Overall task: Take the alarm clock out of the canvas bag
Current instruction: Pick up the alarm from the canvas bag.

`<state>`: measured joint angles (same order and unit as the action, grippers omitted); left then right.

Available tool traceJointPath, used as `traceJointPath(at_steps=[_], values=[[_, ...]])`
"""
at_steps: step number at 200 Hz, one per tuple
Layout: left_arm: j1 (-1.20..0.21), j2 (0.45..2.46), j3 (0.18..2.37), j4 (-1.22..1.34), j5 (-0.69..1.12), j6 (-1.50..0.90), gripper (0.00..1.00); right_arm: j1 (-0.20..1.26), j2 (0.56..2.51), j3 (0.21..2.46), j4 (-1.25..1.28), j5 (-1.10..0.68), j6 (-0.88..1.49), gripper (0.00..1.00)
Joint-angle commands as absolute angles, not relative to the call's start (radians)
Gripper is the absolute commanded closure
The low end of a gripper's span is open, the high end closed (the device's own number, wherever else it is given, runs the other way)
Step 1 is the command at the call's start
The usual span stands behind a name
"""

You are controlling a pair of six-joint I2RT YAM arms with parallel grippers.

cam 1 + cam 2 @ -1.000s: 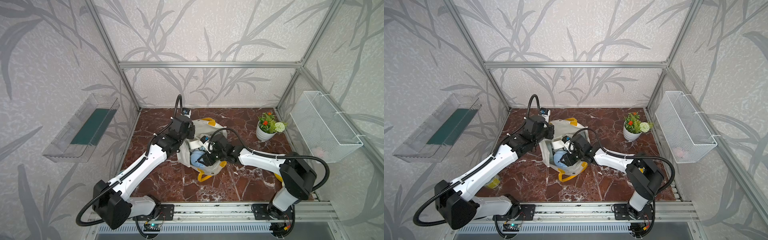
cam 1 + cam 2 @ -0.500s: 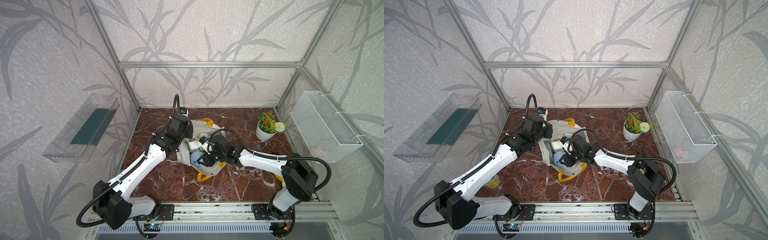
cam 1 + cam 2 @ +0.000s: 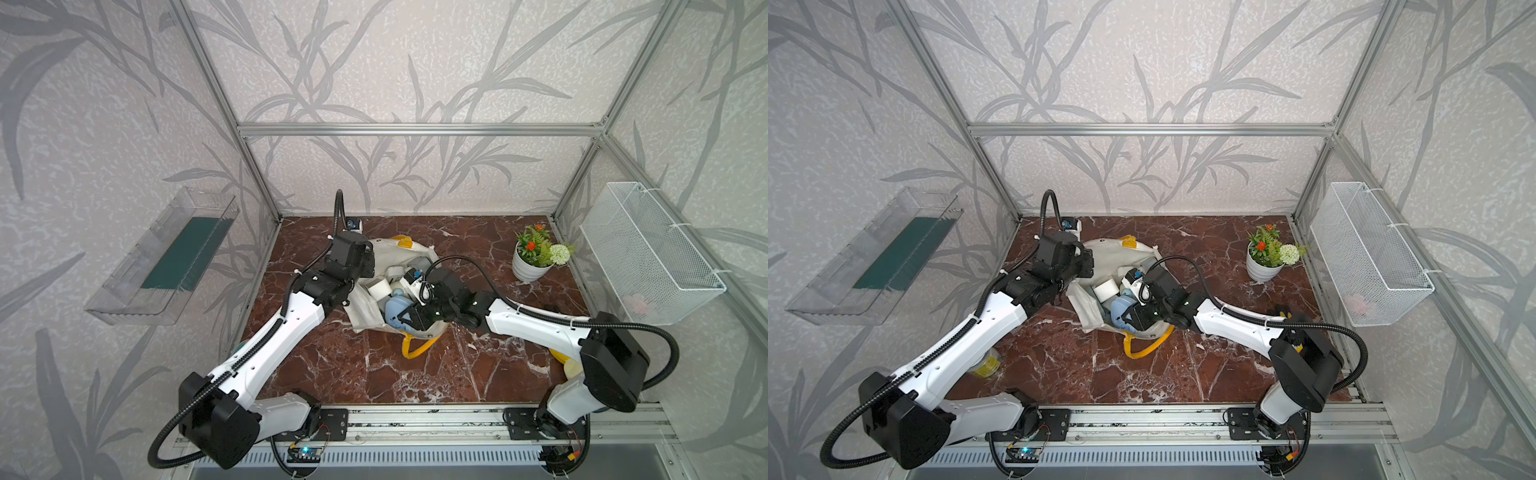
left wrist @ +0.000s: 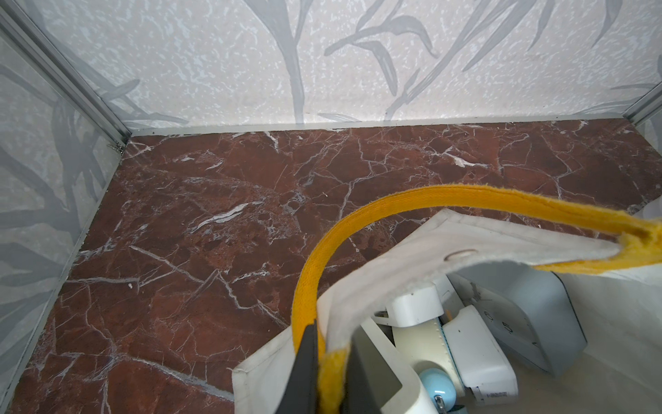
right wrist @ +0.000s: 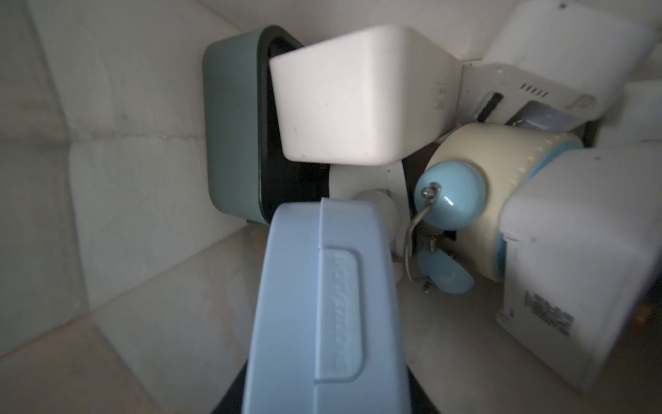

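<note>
The cream canvas bag (image 3: 361, 305) (image 3: 1086, 307) lies open at mid-table, with a yellow handle (image 3: 415, 349) trailing in front. My left gripper (image 4: 335, 333) (image 3: 368, 268) is shut on the bag's rim at a yellow patch, holding the mouth open; the other yellow handle (image 4: 394, 200) arcs past it. My right gripper (image 5: 326, 394) (image 3: 405, 318) (image 3: 1127, 318) reaches into the bag, shut on a light blue alarm clock (image 5: 322, 304) (image 3: 392, 309). Deeper inside lie a cream twin-bell clock (image 5: 501, 172), a white boxy clock (image 5: 358, 93) and a teal one (image 5: 229, 125).
A white pot of flowers (image 3: 532, 266) stands at the back right. A wire basket (image 3: 648, 257) hangs on the right wall and a clear tray (image 3: 166, 257) on the left wall. A small yellow-labelled jar (image 3: 986, 365) sits under the left arm.
The right gripper's jaws have closed in on the light blue clock inside the bag. The left arm has drawn the bag's rim slightly to the left.
</note>
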<state>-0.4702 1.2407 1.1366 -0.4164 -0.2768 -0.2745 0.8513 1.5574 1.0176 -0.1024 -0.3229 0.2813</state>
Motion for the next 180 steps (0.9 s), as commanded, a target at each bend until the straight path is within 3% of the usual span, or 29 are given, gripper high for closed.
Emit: traceJointPath(at_steps=[1,180], values=[[-0.459,1.207,1.135,-0.4,-0.328,-0.307,1.0,0.856,1.494,1.02,-0.11,-0.29,0.282,0.77],[-0.448,1.207,1.131,-0.389,-0.301,-0.328,1.0,0.842,1.225,1.003,-0.084,-0.128,0.197,0.81]])
